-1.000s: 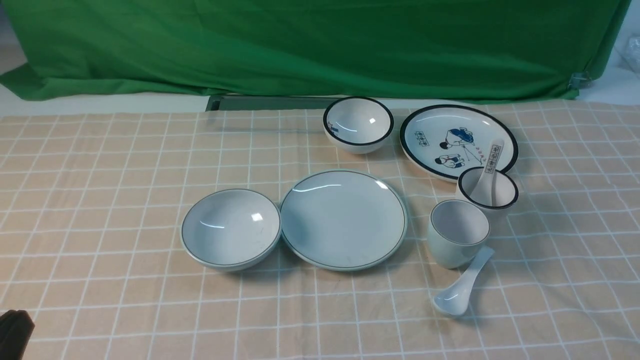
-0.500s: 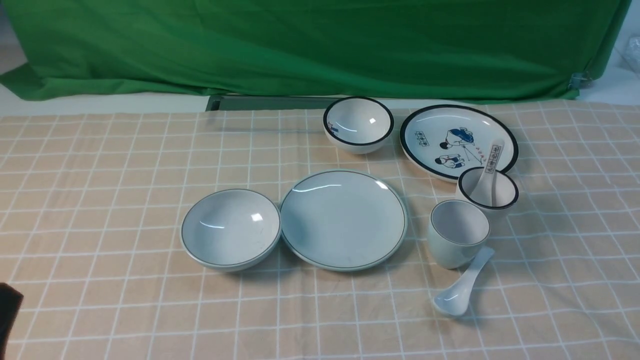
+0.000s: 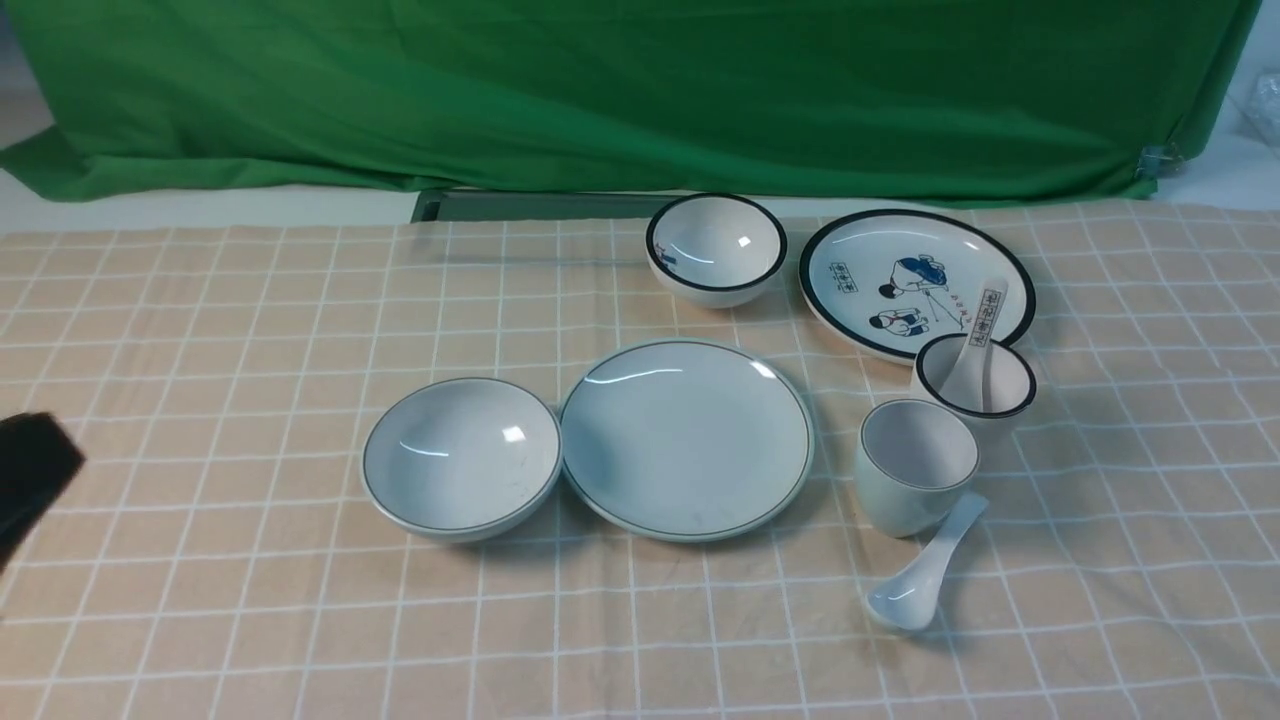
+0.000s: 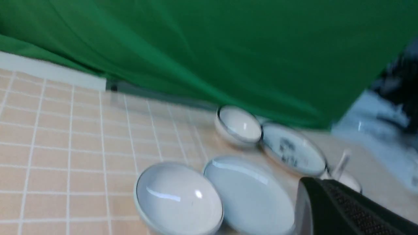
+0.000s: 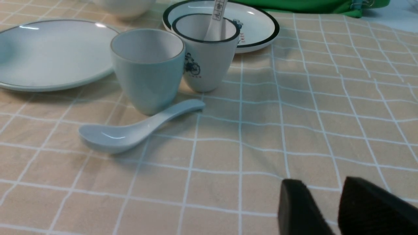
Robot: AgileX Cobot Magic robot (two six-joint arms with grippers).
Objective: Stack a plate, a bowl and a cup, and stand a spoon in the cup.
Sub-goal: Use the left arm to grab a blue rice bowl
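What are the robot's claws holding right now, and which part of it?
Nothing. The left claw is shut and empty, and the right claw is empty too.

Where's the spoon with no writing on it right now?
In the front view, the plain spoon lies on the checked cloth toward the right side, just on the near side of the plain cup.

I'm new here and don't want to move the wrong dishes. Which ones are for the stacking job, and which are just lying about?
For the job:
- plain plate
- plain bowl
- plain cup
- plain spoon

Just lying about:
- black-rimmed bowl
- picture plate
- black-rimmed cup
- labelled spoon
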